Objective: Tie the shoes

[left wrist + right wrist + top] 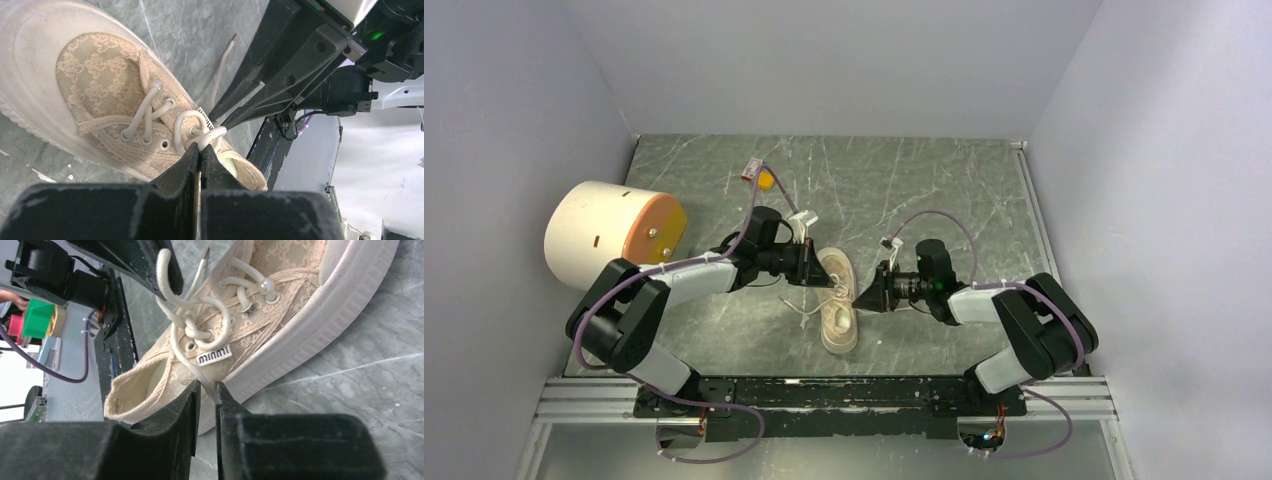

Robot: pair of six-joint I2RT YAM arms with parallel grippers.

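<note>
The small cream sneaker [839, 310] lies on the grey marbled table between both arms. In the left wrist view the sneaker [100, 75] fills the upper left, and my left gripper [201, 149] is shut on a white lace loop [212, 135] near the top eyelets. In the top view the left gripper [812, 268] is at the shoe's left side and the right gripper [864, 292] at its right side. In the right wrist view my right gripper [207, 386] is closing on a lace strand [192, 367] beside the sneaker's [300, 300] opening. A loose knot [192, 322] sits above the tongue label.
A large cream-and-orange cylinder [614, 235] lies at the table's left edge. A small orange object with a tag [764, 180] sits at the back. Grey walls close in on the left, back and right. A loose lace end [796, 305] trails left of the shoe.
</note>
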